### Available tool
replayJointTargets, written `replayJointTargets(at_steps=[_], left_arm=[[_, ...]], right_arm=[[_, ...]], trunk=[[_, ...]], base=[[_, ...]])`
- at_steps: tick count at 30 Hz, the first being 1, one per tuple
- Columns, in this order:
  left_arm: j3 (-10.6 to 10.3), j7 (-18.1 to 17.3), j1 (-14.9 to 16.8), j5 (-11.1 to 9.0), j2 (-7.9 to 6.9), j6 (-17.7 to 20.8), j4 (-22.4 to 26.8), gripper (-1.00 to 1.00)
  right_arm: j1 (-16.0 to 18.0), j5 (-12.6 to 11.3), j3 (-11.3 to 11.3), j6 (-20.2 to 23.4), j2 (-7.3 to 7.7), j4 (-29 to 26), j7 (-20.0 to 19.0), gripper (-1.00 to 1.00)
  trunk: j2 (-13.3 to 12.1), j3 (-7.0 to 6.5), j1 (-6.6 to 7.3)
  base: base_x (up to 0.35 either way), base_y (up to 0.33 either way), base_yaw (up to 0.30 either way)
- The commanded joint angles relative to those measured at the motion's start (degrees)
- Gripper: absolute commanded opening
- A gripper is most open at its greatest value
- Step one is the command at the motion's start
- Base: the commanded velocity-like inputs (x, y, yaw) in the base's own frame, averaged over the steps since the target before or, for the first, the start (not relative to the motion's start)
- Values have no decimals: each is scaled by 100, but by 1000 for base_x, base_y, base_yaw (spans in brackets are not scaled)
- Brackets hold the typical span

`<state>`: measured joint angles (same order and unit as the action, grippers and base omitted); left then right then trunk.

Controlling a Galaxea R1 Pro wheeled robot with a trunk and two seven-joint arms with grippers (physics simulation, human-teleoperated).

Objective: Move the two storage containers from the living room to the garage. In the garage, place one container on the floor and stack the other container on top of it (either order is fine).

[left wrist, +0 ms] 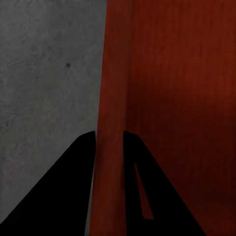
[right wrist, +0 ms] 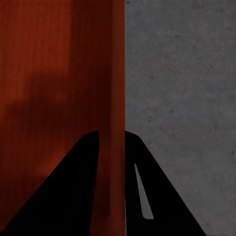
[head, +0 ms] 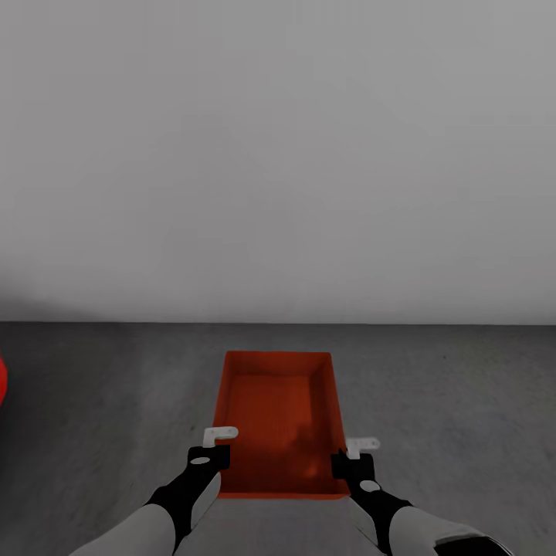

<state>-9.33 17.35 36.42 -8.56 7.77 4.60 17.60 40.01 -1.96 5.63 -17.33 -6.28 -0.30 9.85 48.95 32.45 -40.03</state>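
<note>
The red box (head: 282, 421) sits low over the grey garage floor (head: 448, 386), both tools — left (head: 220, 437), right (head: 361, 446) — pinching its side walls, and next they keep holding it.

Grey concrete floor (head: 463, 401); a red-orange container (head: 282, 417) is held above it.

Setting: garage-type room, bare and unfurnished. Evidence: floor (head: 463, 401) of dark grey, mottled, smooth concrete, seen also close up in both wrist views; plain white wall (head: 278, 154) without fittings, meeting the floor in one straight line; sliver of a rounded red shape (head: 2, 380) at the left edge of the head view, too little showing to identify. One red-orange lidless storage container (head: 279, 421) is held above the concrete.
</note>
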Motion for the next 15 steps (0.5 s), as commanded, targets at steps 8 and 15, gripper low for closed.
replayJointTargets(at_steps=[8, 15], left_arm=[[335, 89, 5, -41, -4, -196, 25, -100], [335, 92, 5, -41, 2, -196, 24, -100]], right_arm=[[-2, 73, -317, 3, -1, 4, -36, -100], [-2, 73, -317, 1, 0, 4, -36, -100]], trunk=[[4, 5, -3], [4, 5, -3]], base=[[66, 0, 0], [2, 0, 0]])
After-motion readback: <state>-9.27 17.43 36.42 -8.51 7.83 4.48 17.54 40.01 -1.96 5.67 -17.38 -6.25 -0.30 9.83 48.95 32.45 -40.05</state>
